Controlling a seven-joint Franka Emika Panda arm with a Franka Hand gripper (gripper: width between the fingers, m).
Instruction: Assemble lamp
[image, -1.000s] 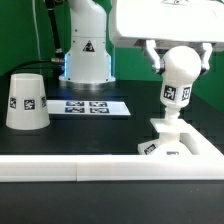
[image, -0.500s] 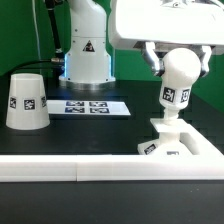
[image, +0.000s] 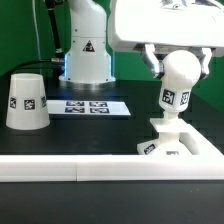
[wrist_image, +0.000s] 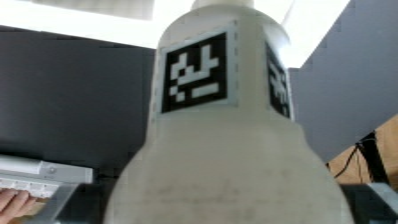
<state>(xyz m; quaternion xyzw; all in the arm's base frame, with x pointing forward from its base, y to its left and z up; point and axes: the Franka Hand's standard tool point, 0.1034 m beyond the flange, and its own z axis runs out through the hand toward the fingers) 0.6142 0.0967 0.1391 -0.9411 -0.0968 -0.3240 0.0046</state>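
Your 2 fingers sit on either side of the round head of the bulb and pinch it between them, at the exterior view's right. The silver fingers touch the ball on both flanks, so the head fills the gap between them. The bulb hangs down from that grip, leaning slightly, with its neck below the fingers and 2 tags on the neck facing the camera. The foot of the neck meets the raised middle of the flat base, which lies on the desk directly under the fingers. You cannot tell from here how deep the foot sits in it.

In the wrist view the bulb fills the middle of the picture, tag towards the lens.

The shade stands on the desk, narrow end up, well apart at the exterior view's left. The marker board lies between the shade and the base.
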